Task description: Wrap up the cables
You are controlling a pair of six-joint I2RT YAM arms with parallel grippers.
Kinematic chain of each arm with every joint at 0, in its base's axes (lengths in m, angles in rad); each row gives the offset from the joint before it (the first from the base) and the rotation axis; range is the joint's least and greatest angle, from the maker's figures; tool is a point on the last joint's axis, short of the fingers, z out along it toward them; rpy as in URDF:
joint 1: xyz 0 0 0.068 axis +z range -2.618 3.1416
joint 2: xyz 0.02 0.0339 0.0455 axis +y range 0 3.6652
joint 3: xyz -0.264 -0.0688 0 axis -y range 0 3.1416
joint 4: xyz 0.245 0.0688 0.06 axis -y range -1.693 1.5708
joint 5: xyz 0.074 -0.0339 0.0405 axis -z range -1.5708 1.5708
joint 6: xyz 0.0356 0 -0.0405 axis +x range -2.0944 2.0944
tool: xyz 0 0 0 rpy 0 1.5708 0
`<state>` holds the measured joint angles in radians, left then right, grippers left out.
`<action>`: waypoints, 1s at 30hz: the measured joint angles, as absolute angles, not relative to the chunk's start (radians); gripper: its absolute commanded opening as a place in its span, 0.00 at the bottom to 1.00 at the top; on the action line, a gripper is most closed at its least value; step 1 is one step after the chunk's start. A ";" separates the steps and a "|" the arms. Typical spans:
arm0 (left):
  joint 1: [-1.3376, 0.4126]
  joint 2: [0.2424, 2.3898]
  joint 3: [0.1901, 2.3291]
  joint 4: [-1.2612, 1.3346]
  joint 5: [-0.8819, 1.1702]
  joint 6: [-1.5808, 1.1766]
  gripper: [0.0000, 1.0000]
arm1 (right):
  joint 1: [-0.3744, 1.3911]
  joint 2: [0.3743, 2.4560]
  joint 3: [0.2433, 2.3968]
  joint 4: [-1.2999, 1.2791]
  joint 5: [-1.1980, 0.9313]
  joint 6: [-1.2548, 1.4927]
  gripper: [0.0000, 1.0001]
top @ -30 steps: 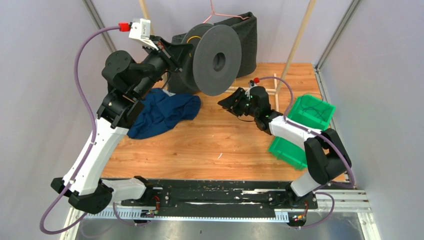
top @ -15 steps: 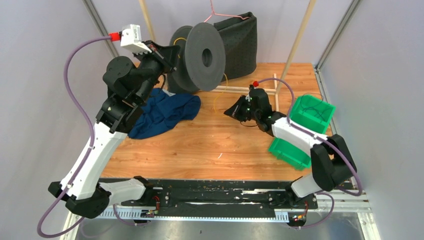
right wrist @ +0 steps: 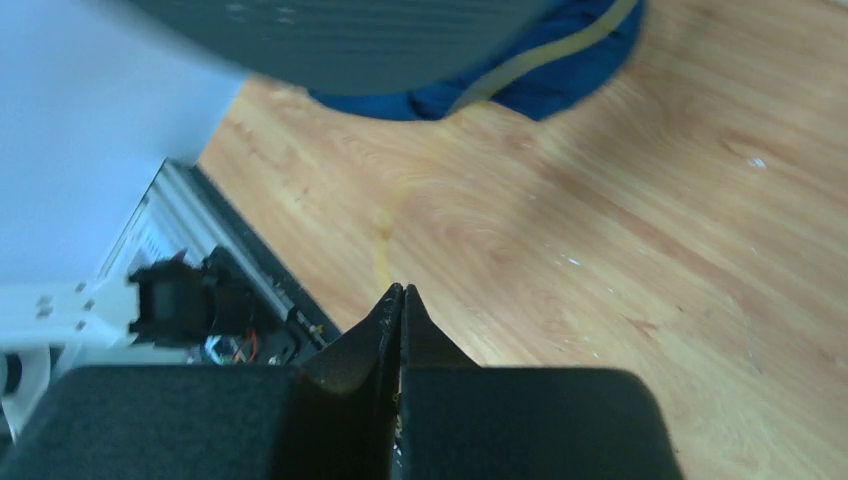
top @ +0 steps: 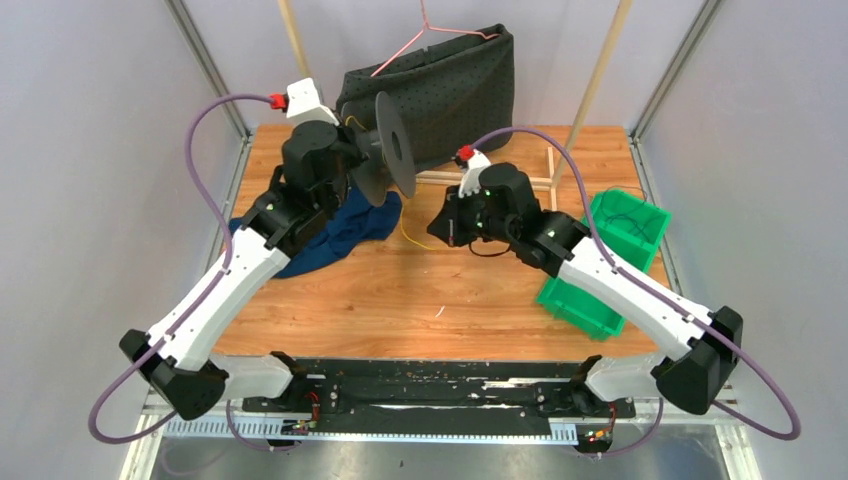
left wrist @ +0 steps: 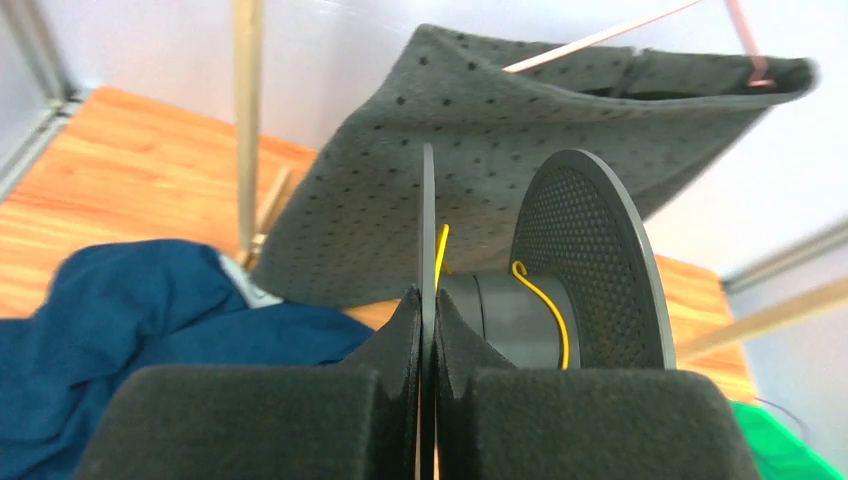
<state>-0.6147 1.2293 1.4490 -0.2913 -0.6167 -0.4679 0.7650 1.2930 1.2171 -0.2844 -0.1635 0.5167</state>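
The cable is one thin yellow wire (top: 408, 225). It hangs from a dark grey spool (top: 392, 150) down toward the table and runs to my right gripper. My left gripper (top: 362, 158) is shut on the spool's near flange (left wrist: 427, 230) and holds it up, edge-on in the top view. In the left wrist view, turns of the wire (left wrist: 548, 312) lie on the spool's hub next to the far flange (left wrist: 600, 260). My right gripper (top: 446, 226) is to the right of the spool, above the table. Its jaws are shut (right wrist: 402, 292), with the blurred wire (right wrist: 392, 215) leading into them.
A blue cloth (top: 335, 228) lies under the left arm. A dark dotted fabric bag (top: 455, 75) hangs on a pink hanger (top: 425, 22) at the back. Two green bins (top: 628, 222) (top: 578, 302) stand at the right. Wooden poles (top: 600, 70) rise behind.
My left arm has carried the spool down and a little to the left and turned it edge-on. My right arm has lifted and its gripper has moved left. The wire now hangs between them.
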 measured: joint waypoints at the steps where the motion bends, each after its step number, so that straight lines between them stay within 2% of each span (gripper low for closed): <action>1: -0.623 1.242 1.447 -0.296 -0.657 -0.459 0.00 | 0.795 1.292 1.253 -0.303 -0.168 0.479 0.01; 7: -0.657 1.319 1.447 -0.307 -0.776 -0.393 0.00 | 0.868 1.273 1.399 -0.367 -0.217 0.341 0.01; 13: -0.681 1.361 1.435 -0.334 -0.776 -0.343 0.00 | 0.836 1.338 1.743 -0.419 -0.245 0.297 0.01; 19: -0.687 1.385 1.435 -0.393 -0.633 -0.302 0.00 | 0.695 1.423 1.885 -0.405 -0.328 0.347 0.01; 30: -0.739 1.367 1.345 -0.450 -0.359 -0.178 0.00 | 0.446 1.578 1.942 -0.413 -0.422 0.440 0.01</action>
<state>-0.7387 1.3674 1.3453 -0.4500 -0.3592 -0.1783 0.4458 1.5776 1.9419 -0.4129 -0.4221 0.4404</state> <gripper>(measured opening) 0.016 0.010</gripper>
